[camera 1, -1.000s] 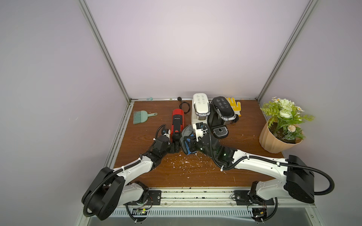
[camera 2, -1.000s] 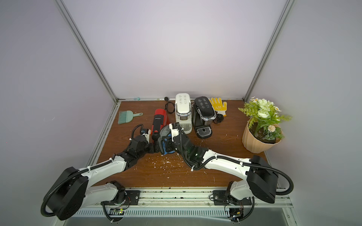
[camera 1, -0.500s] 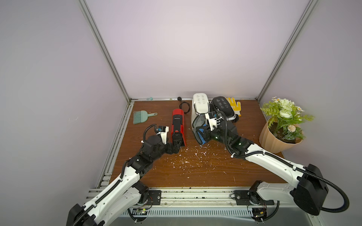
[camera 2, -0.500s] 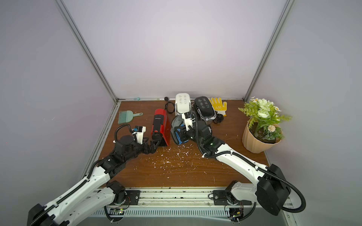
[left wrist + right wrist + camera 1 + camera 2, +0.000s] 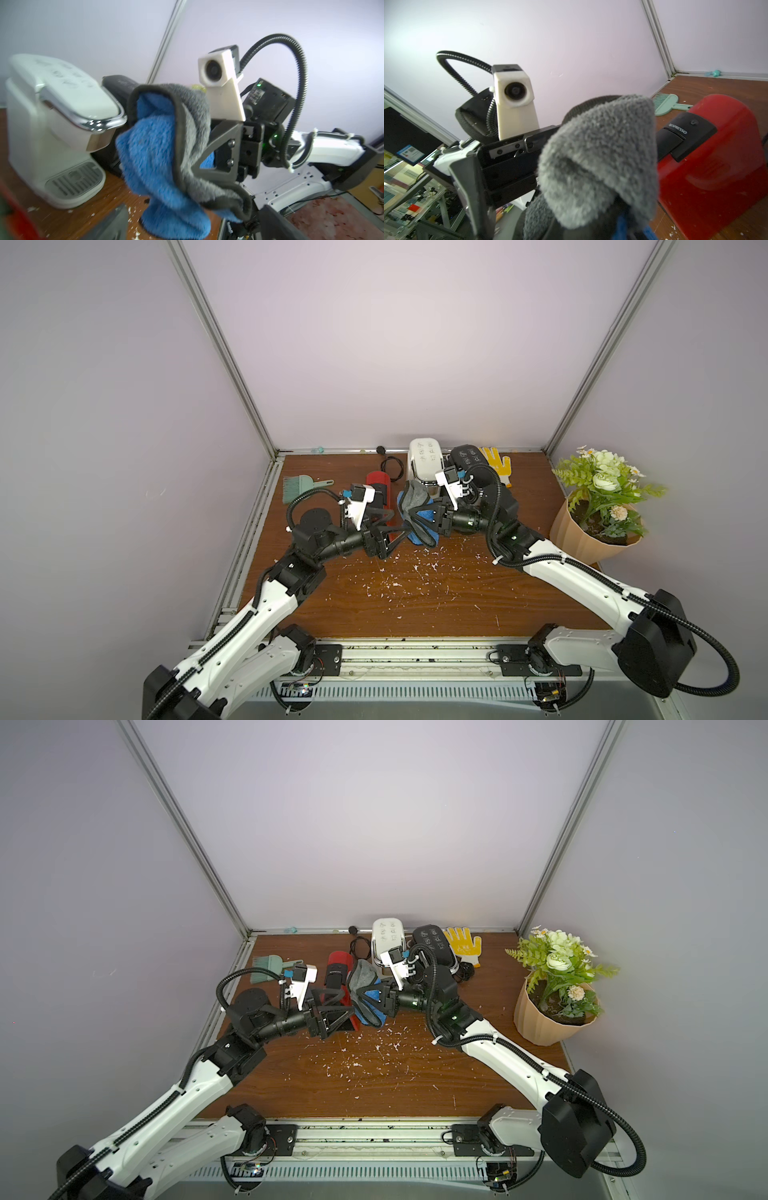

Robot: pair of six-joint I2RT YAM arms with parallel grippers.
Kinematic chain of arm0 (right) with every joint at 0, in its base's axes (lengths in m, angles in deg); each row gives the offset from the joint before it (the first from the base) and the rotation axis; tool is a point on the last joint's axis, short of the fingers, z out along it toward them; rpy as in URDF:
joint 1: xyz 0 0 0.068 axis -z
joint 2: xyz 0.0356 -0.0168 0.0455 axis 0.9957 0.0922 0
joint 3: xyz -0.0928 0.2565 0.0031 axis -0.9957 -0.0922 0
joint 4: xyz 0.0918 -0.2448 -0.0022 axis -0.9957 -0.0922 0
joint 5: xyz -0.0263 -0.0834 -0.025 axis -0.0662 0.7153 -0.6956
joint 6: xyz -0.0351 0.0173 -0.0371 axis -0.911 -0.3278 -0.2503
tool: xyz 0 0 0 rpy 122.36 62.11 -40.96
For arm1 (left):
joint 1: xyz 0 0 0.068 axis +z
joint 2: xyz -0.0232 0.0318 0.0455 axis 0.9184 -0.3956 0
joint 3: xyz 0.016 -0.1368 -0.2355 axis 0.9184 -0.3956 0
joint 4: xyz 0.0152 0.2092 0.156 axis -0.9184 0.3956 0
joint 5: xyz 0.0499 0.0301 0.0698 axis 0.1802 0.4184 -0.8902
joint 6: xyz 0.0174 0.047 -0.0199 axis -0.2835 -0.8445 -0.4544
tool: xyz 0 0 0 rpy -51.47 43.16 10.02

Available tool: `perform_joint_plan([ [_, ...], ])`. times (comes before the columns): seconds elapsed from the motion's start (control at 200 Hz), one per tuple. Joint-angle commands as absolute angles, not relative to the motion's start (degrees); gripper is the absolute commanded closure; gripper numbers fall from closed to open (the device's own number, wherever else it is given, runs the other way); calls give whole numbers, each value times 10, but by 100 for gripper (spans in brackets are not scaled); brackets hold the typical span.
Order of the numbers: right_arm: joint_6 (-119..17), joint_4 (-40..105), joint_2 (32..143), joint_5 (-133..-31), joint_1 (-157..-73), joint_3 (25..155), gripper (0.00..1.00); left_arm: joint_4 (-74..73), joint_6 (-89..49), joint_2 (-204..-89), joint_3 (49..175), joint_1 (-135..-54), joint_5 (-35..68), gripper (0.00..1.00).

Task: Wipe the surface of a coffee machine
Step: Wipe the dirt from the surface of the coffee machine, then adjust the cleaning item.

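1. Lilac walls [image 5: 374,344] with metal corner posts box in a brown wooden bench [image 5: 415,605], seen from above in both top views.
2. Two white-and-black robot arms reach in from the near edge. The left arm [image 5: 257,614] and the right arm [image 5: 582,576] meet wrist to wrist towards the back of the bench.
3. At the bench's right edge stands a potted plant [image 5: 598,506] with white flowers, apart from both wrists.
4. Three machines line the back of the bench: a white coffee machine [image 5: 424,462] in the middle, a black coffee machine [image 5: 467,457] just beside it on the right, and a red coffee machine [image 5: 379,485] to its left.
5. A blue-and-grey cloth [image 5: 415,499] hangs in front of the white coffee machine, between it and the red one. Whether it touches either cannot be told.
6. The right jaws are clenched on the cloth. The left jaws stand released and spread wide, and in the left wrist view the cloth's lower end [image 5: 176,220] hangs between them.
7. A teal hand brush [image 5: 297,487] lies near the back left corner.
8. A yellow work glove [image 5: 496,462] lies just to the right of the black coffee machine.
9. A coiled black cable [image 5: 391,466] sits between the red and white machines, near the back wall.
10. White crumbs [image 5: 415,568] are scattered across mid-bench.
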State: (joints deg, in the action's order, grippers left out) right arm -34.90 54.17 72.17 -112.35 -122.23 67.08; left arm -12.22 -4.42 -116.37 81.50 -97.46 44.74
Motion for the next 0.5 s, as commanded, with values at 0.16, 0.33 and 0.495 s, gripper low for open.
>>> perform_joint_plan([
  [0.16, -325, 608, 695, -1201, -1213, 693, 80, -177, -29, -1217, 876, -979, 518, 1],
  [0.33, -344, 581, 697, -1220, -1214, 702, 80, -163, -32, -1229, 897, -979, 487, 1],
  [0.495, -351, 576, 696, -1228, -1215, 699, 80, -163, 3, -1274, 920, -978, 471, 1],
])
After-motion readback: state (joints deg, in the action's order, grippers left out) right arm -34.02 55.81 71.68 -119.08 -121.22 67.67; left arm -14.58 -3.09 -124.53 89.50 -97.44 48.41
